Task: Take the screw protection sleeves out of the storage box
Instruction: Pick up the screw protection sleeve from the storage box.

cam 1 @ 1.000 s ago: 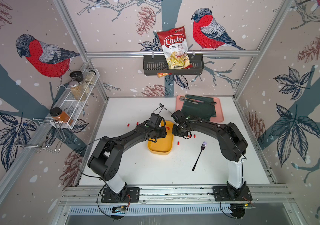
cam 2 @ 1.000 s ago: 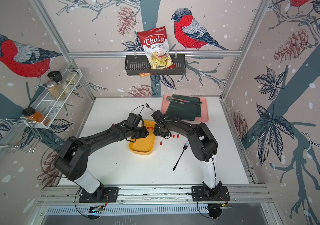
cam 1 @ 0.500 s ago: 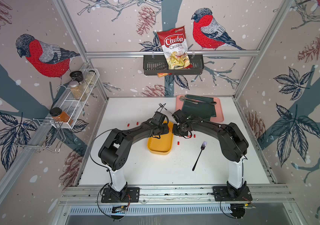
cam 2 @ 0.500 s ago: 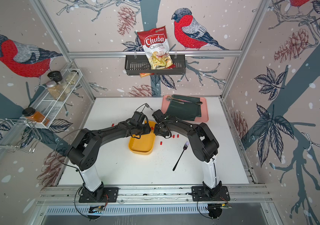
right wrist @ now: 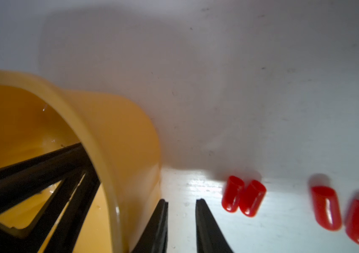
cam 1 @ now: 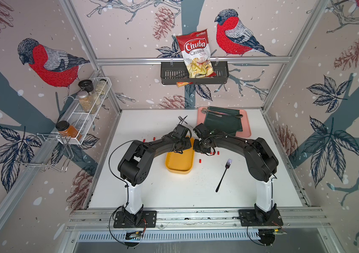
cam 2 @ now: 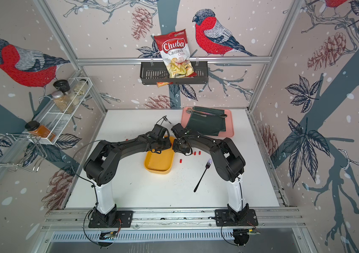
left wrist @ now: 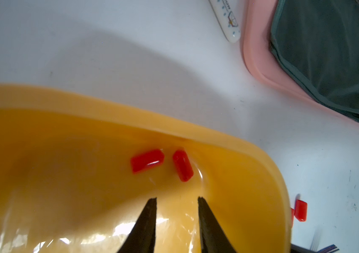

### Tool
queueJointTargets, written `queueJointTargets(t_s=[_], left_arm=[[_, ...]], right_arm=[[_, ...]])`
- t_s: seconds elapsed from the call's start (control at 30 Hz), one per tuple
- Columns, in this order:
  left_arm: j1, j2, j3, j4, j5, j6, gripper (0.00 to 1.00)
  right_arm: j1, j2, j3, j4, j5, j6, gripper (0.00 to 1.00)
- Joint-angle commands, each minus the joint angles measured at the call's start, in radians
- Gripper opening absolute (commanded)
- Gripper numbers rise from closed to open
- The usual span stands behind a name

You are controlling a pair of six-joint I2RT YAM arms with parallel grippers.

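The left arm [cam 1: 133, 162] has pulled its elbow in and stands taller than a second ago, while the right one has hardly stirred. The left gripper [left wrist: 176, 197] hangs inside the yellow storage box [left wrist: 108, 114], jaws a modest way apart with nothing between them. Two screw protection sleeves [left wrist: 147, 160] lie on the box floor just ahead of its tips, near a rounded corner. The right gripper [right wrist: 182, 200] sits low over the white table [right wrist: 261, 87] just outside the box wall, jaws narrowly parted and empty, with four red sleeves lying beside it in two pairs. In both top views a few more lie scattered on the table on either side of the box.
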Motion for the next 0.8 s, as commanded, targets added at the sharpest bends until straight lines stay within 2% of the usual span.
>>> queueJointTargets(t_s=[0.0,0.37,0.5,0.77], left_arm=[[-0.003,0.025,0.026,-0.004,-0.021,-0.030,0.33],[-0.007,0.069,0.069,-0.014,-0.090,-0.080,0.30],[-0.011,0.075,0.085,-0.027,-0.130,-0.100,0.24],[-0.012,0.124,0.145,-0.064,-0.135,-0.084,0.11]], right_arm=[[0.001,0.009,0.007,0.023,-0.020,0.012,0.27],[0.000,0.027,0.016,0.030,-0.036,0.006,0.27],[-0.001,0.033,0.019,0.031,-0.047,0.000,0.27],[-0.002,0.042,0.029,0.024,-0.051,-0.009,0.27]])
